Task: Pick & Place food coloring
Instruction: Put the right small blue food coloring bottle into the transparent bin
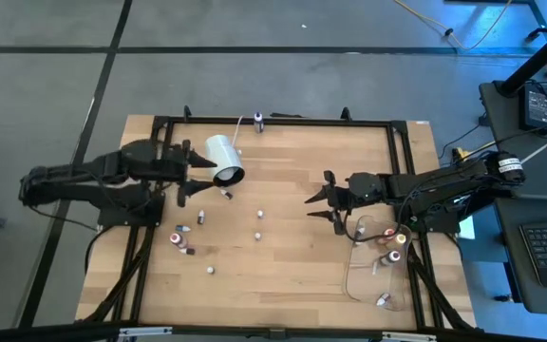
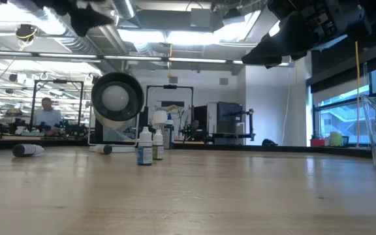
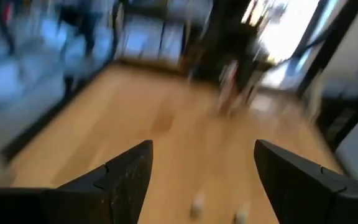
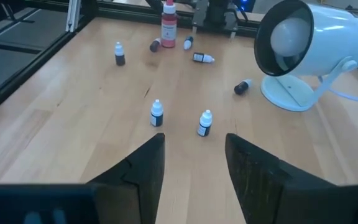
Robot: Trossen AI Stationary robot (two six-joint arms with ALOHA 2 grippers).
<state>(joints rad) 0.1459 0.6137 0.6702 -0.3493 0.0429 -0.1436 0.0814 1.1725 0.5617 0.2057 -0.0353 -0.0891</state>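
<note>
Several tiny food coloring bottles are scattered over the wooden table (image 1: 292, 275). Two stand upright mid-table (image 4: 157, 114) (image 4: 205, 123), also seen in the low view (image 2: 145, 147). Others lie on their sides or stand near the left arm (image 1: 177, 237), and a taller red bottle (image 4: 168, 25) stands behind them. My right gripper (image 4: 194, 140) hovers open above the table, right of the two standing bottles, and holds nothing. My left gripper (image 1: 196, 179) is open and raised, next to the white lamp-like cylinder (image 1: 224, 160). Nothing is between its fingers (image 3: 129, 171).
A clear plastic container (image 1: 364, 280) at the near right corner holds a few bottles (image 1: 394, 256). A black frame (image 1: 283, 122) runs around the table. The white cylinder's cord (image 4: 353, 180) trails over the table. Bare wood lies between the two grippers.
</note>
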